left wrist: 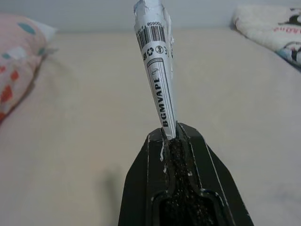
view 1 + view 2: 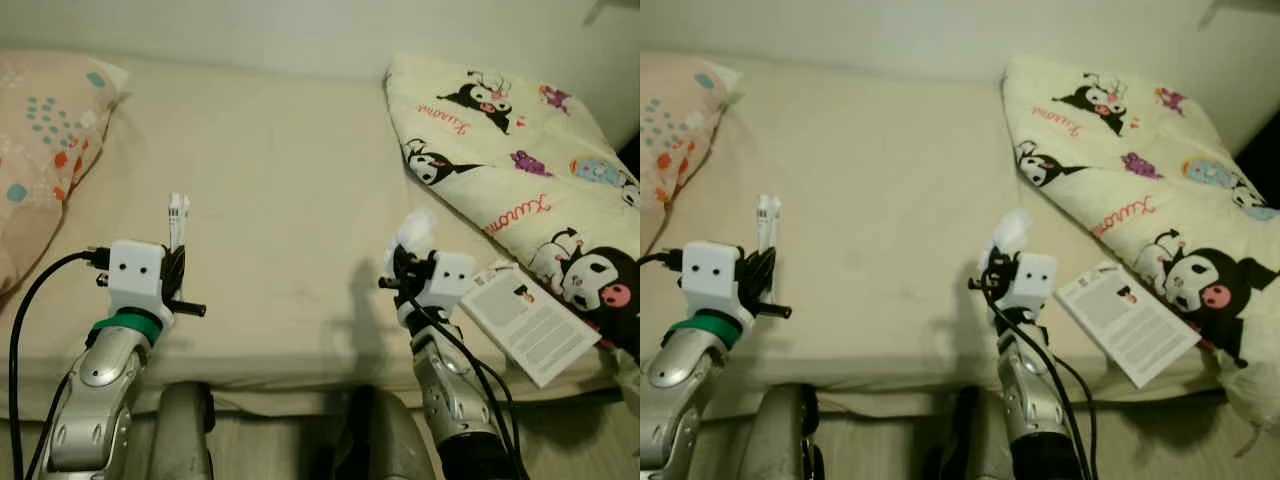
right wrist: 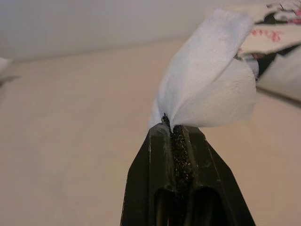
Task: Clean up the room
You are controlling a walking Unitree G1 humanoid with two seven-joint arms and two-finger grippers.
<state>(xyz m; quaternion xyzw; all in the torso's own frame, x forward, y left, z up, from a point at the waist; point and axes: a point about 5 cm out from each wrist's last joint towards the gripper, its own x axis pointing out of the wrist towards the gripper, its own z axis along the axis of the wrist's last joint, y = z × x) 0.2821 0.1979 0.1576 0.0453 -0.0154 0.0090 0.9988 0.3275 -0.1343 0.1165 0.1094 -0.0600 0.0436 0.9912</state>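
Observation:
My left gripper (image 2: 176, 250) is shut on a thin silver-white wrapper (image 1: 157, 70) printed with a barcode and the word BGMVAPE; it sticks up from the fingertips above the beige bed (image 2: 270, 200). My right gripper (image 2: 408, 255) is shut on a crumpled white tissue (image 3: 211, 89), held upright over the bed's front part, just left of the cartoon-print blanket (image 2: 500, 140). Both arms rise from below the mattress's front edge.
A pink patterned pillow (image 2: 40, 140) lies at the bed's left end. The cartoon-print blanket covers the right side. A white printed booklet (image 2: 525, 320) lies on the bed near the front right, close to my right wrist. The wall runs behind the bed.

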